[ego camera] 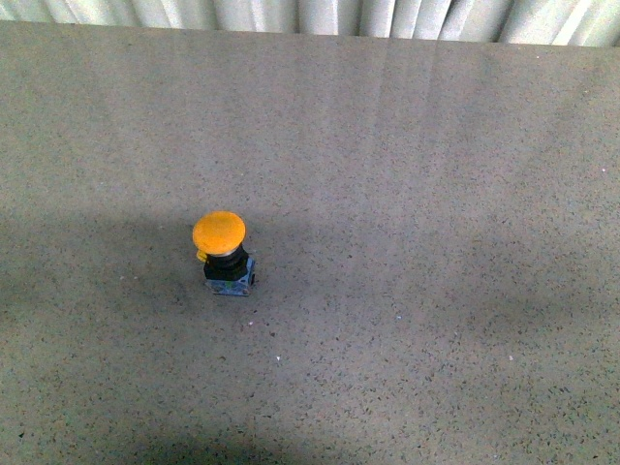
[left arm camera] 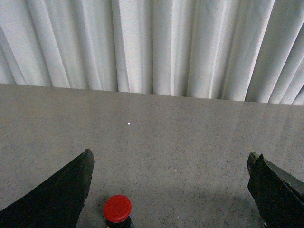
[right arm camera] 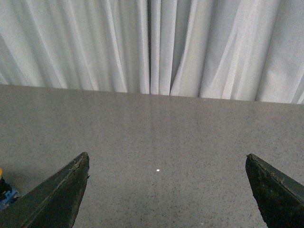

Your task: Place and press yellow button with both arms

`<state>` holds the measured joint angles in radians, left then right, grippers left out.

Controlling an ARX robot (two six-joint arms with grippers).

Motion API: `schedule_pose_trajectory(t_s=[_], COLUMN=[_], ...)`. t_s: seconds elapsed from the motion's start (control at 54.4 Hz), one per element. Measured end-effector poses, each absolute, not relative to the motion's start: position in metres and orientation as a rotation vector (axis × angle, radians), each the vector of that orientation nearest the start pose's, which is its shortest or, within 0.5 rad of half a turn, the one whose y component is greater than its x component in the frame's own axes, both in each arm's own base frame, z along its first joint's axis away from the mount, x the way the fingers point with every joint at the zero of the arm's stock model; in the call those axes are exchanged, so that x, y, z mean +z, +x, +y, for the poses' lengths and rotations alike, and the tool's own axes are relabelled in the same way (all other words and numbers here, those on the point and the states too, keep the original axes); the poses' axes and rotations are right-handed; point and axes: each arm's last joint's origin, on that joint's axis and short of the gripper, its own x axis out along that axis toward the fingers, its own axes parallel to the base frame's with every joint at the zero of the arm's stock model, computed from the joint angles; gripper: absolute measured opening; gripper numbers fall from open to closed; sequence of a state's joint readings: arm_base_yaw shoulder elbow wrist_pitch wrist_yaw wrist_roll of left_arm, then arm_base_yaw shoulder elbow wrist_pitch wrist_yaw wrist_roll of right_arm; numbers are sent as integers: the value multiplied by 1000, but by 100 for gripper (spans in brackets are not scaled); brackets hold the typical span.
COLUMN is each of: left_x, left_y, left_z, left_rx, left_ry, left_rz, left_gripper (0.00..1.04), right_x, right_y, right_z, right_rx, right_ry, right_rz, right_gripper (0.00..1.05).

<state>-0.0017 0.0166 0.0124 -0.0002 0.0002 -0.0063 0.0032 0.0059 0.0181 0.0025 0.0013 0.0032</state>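
The yellow button [ego camera: 221, 235] stands upright on the grey speckled table [ego camera: 417, 242], left of the middle, with its orange-yellow dome on a black collar and a blue-grey base [ego camera: 230, 278]. Neither arm shows in the front view. In the left wrist view my left gripper [left arm camera: 170, 154] is open, and a button [left arm camera: 117, 208] whose cap looks red here stands just inside its one finger [left arm camera: 66, 190], untouched. My right gripper [right arm camera: 166, 156] is open with bare table between its fingers. A sliver of the button [right arm camera: 4, 189] shows at that picture's edge, outside one finger [right arm camera: 61, 194].
A white pleated curtain [ego camera: 320, 15] hangs behind the table's far edge [left arm camera: 152, 93]. Soft shadows lie across the table around the button and along the near edge.
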Motion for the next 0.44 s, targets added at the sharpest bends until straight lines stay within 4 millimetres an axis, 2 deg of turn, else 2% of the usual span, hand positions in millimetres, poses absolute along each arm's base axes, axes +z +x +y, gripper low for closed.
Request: schedule_pose_trajectory(t_s=[0.441], left_x=[166], left_y=[98], left_z=[0], left_rx=[-2], left_ry=[-7], left_rz=[4], left_gripper=[96], right_x=[169], right_y=[97], right_z=[0], right_rx=[2], right_ry=[3], right_rz=[-15], right_gripper=[96])
